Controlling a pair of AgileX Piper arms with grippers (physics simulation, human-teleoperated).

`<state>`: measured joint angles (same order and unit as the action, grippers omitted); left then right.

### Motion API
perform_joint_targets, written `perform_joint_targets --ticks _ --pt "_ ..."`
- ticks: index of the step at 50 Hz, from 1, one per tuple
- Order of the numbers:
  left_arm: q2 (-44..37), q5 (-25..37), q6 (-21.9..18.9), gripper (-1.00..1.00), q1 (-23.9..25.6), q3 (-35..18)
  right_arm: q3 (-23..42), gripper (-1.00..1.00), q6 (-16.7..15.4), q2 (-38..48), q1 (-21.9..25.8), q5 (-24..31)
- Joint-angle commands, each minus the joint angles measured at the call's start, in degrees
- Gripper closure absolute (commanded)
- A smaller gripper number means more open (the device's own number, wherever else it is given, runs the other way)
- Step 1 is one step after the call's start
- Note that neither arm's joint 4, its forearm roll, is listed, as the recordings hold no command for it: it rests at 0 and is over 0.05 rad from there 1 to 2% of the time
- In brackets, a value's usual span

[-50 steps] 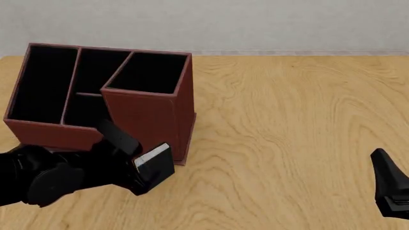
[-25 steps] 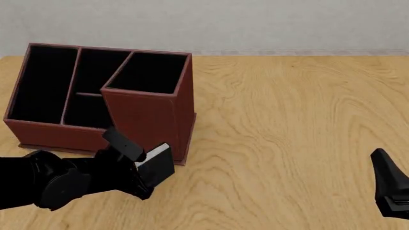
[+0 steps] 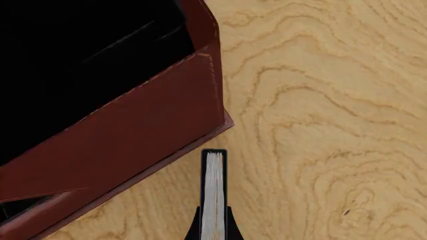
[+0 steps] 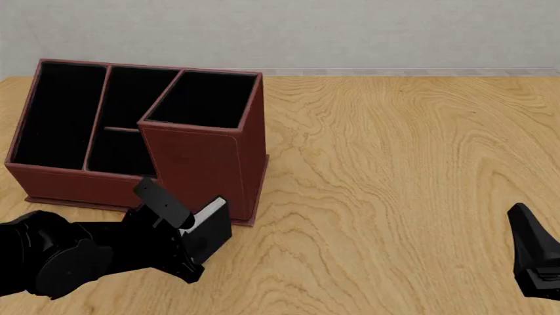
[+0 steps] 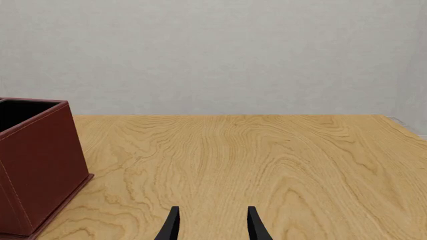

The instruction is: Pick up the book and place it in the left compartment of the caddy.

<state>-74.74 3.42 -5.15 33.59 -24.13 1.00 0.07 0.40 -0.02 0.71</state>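
Note:
My left gripper is shut on the small black book, held just in front of the caddy's near right corner. In the left wrist view the book shows its white page edge between the fingers, close to the caddy's wall. The reddish-brown caddy stands at the back left of the table. Its left compartment is a long black-lined slot along the far left side. At the lower right edge of the front view my right gripper sits low, and in its wrist view it is open with nothing between the fingers.
The caddy's tall square tower rises between the held book and the low slots. Bare wooden tabletop stretches to the right of the caddy. A pale wall runs behind the table's far edge.
My left arm has shifted slightly left and toward the front with the book still in its grip, and the book has tilted a little. The right arm has not moved.

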Motion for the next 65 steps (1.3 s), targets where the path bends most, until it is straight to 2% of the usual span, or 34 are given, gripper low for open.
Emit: perform_joint_targets --ticks 1,8,16,24,33,50,65 --pt "8.2 6.6 -1.0 1.0 0.9 0.2 -0.4 -1.0 0.0 0.0 0.0 -0.4" --pt "16.8 14.3 -1.3 1.0 0.3 -0.1 -0.4 -1.0 0.0 0.0 0.0 -0.4" --pt "27.6 25.1 -2.1 1.0 -2.7 -1.3 -0.4 -1.0 0.0 0.0 0.0 -0.4" --pt "34.6 32.2 -2.3 1.0 -4.2 -1.9 -0.4 -1.0 0.0 0.0 0.0 -0.4" --pt "43.1 41.8 -1.8 1.0 -8.6 -3.8 -0.4 -1.0 0.0 0.0 0.0 -0.4" --pt "51.4 55.8 -1.7 1.0 -16.3 -10.9 -0.4 -1.0 0.0 0.0 0.0 -0.4" --pt "51.4 58.5 -1.3 1.0 -21.4 -14.4 -0.4 -1.0 0.0 0.0 0.0 -0.4"
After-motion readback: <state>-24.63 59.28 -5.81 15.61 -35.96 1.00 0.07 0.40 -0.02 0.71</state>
